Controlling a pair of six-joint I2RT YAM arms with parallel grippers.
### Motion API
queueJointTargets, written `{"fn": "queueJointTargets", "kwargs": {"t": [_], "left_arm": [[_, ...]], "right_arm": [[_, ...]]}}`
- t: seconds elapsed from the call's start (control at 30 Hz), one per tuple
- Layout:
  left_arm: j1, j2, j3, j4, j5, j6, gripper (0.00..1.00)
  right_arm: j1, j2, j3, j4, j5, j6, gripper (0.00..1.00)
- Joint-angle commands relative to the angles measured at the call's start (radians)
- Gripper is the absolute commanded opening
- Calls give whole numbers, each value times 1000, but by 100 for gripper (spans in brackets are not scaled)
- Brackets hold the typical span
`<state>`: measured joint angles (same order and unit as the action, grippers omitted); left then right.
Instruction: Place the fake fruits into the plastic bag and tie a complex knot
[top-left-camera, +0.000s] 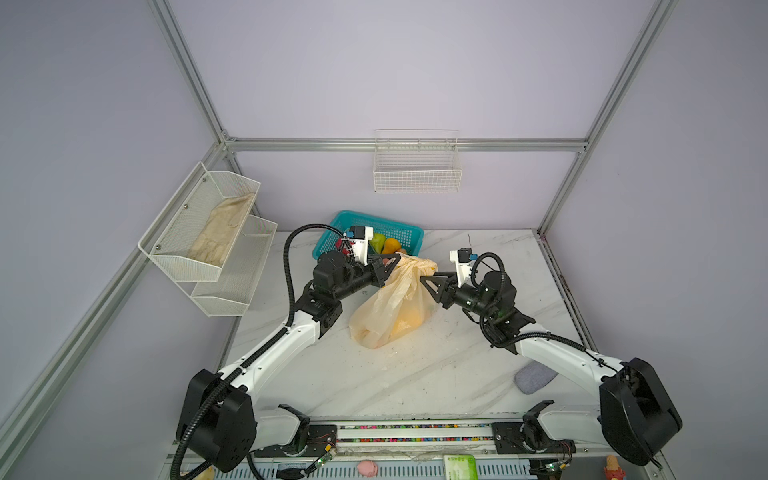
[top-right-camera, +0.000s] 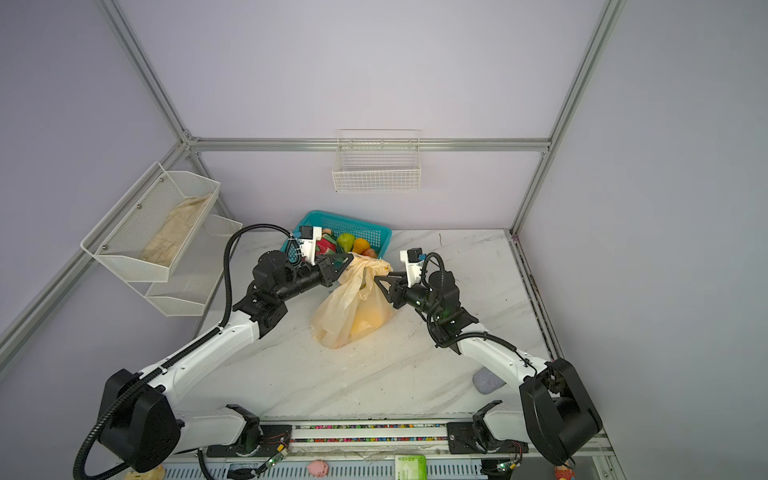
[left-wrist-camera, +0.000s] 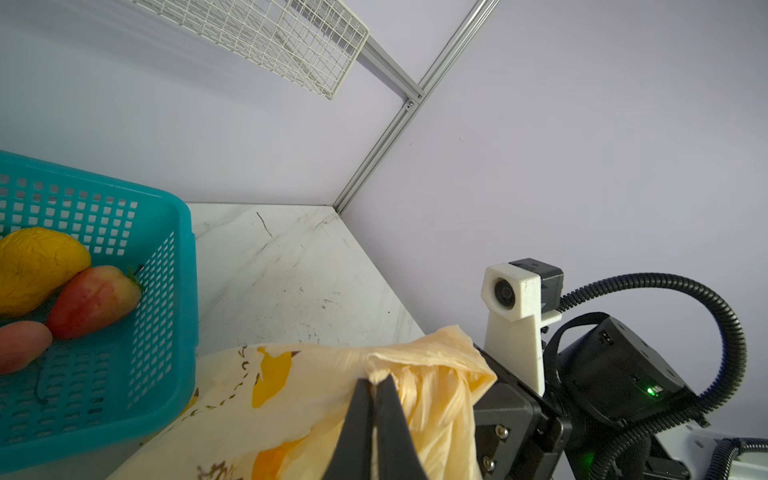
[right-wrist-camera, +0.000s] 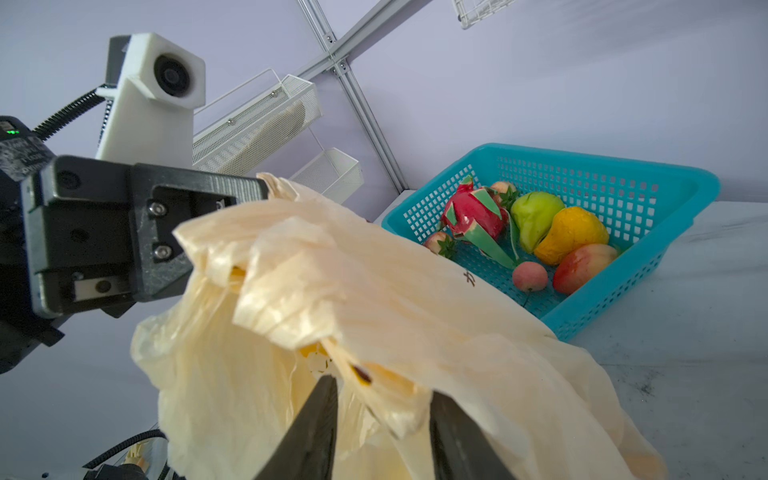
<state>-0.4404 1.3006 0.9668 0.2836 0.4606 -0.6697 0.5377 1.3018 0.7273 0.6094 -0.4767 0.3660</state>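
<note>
Peach-cream film, top lifted: the plastic bag (top-left-camera: 390, 307) rests its belly on the marble table (top-left-camera: 415, 374) with its mouth just in front of the teal basket (top-left-camera: 390, 226). Its long axis runs from that rim away toward the robot's base, and a yellow-orange lump shows through low down. Left gripper (left-wrist-camera: 376, 380) is pinched tight on a bunched handle strip right at the basket's front edge. Right gripper (right-wrist-camera: 382, 388) sits a touch farther from the basket, jaws parted, a loose fold of bag between them, not squeezed yet. That fold lies straight ahead of the right fingertips, so I'd call it the nearer arm for the grab; fake fruits (right-wrist-camera: 536, 216) sit in the basket
</note>
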Motion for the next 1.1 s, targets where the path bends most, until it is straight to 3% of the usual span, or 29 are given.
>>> {"fn": "queueJointTargets", "kwargs": {"t": [0.0,0.23,0.43,0.73,1.07], "left_arm": [[5,-9,-27,60,12,6,0],[5,-10,-31,59,10,10,0],[5,-24,-32,53,-6,13,0],[8,-71,-15,-9,-77,66,0],[41,-119,-20,-94,-124,108,0]], "right_arm": [[1,1,31,43,24,3,36],[1,12,46,35,43,9,23],[-6,-34,24,-36,57,-11,0],[-84,-120,-5,-272,-10,-69,0],[-123,-77,37,-468,-46,-129,0]]}}
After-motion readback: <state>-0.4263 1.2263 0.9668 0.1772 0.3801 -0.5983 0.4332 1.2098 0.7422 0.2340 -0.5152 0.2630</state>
